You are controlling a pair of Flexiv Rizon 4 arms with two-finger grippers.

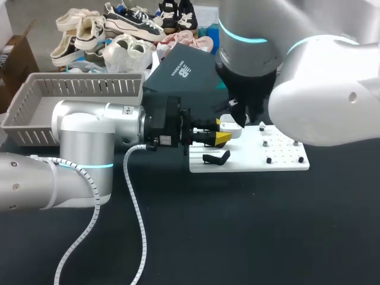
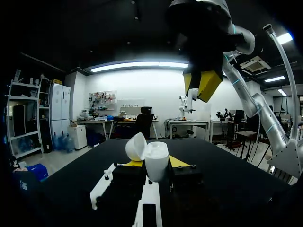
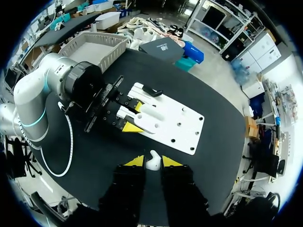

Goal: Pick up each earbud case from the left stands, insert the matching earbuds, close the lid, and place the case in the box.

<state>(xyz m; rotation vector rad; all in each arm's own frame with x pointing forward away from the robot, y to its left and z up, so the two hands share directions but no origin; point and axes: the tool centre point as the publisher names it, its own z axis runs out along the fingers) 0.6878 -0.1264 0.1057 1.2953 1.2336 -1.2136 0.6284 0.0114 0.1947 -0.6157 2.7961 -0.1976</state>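
Observation:
A white earbud case (image 2: 156, 160) stands with its lid (image 2: 136, 146) swung open. My left gripper (image 2: 155, 165) is shut on its body just above the white board (image 1: 249, 161), as also shows from above at the left gripper (image 1: 221, 135). My right gripper (image 3: 152, 161) hangs higher up, over the case (image 3: 147, 118), and is shut on a small white earbud (image 3: 152, 163). From the left wrist, the right gripper (image 2: 202, 85) shows overhead with its yellow tips pointing down. In the head view my right gripper's black fingers show below the arm.
A black stand (image 1: 217, 158) and several small black pegs (image 1: 284, 155) sit on the board. A grey basket (image 1: 77, 101) stands at the back left. Behind the board are a dark box (image 1: 184, 74) and a heap of shoes (image 1: 119, 29). The left arm's cable (image 1: 133, 202) trails over the black tabletop.

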